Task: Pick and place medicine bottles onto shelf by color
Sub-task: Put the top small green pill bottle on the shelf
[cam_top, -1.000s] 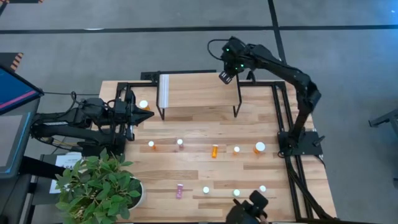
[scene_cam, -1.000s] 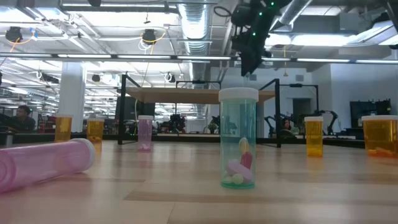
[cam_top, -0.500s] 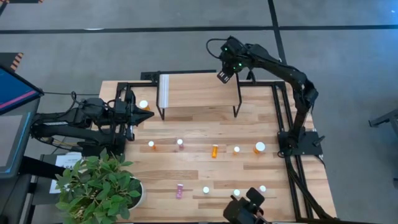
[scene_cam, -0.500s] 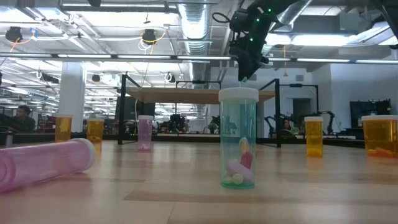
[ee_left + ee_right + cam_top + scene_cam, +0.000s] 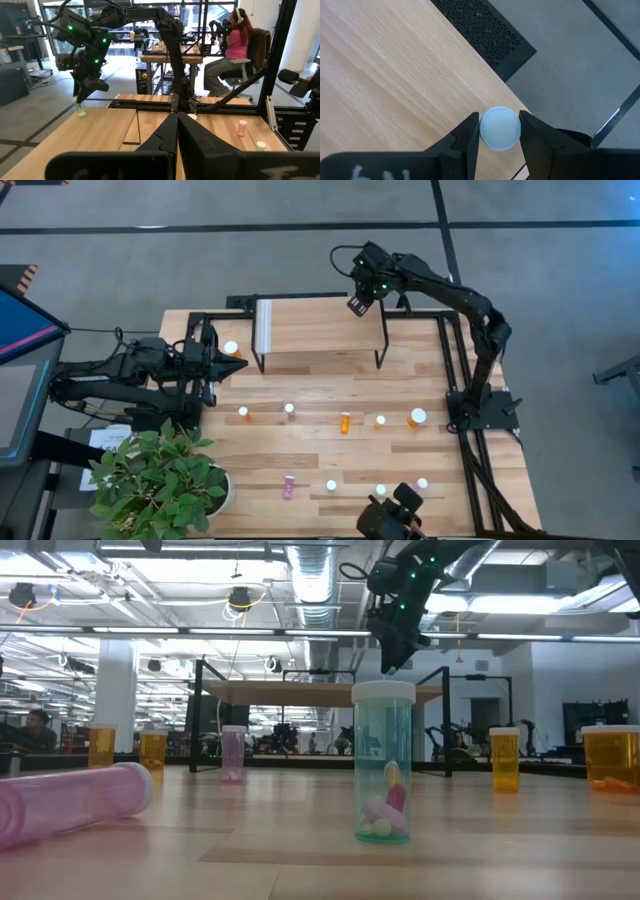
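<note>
Right gripper (image 5: 499, 131) above the far right corner of the shelf (image 5: 318, 323), pointing down at a slant, its fingers (image 5: 468, 134) narrowed onto the white cap of a pale green bottle (image 5: 499, 128); in the left wrist view the bottle's (image 5: 80, 109) base appears to meet the shelf's top (image 5: 100, 130), though contact cannot be confirmed. Left gripper (image 5: 232, 363) level beside the shelf's white-strip end, fingers pressed together with nothing between them; a white-capped orange bottle (image 5: 231, 348) stands next to it. On the surface (image 5: 300, 450) on the near side of the shelf: a row of orange bottles (image 5: 345, 421), one larger (image 5: 418, 417). Nearer still, well apart from the shelf: a pink bottle (image 5: 288, 486) lying on its side and upright pale green bottles (image 5: 380, 491).
</note>
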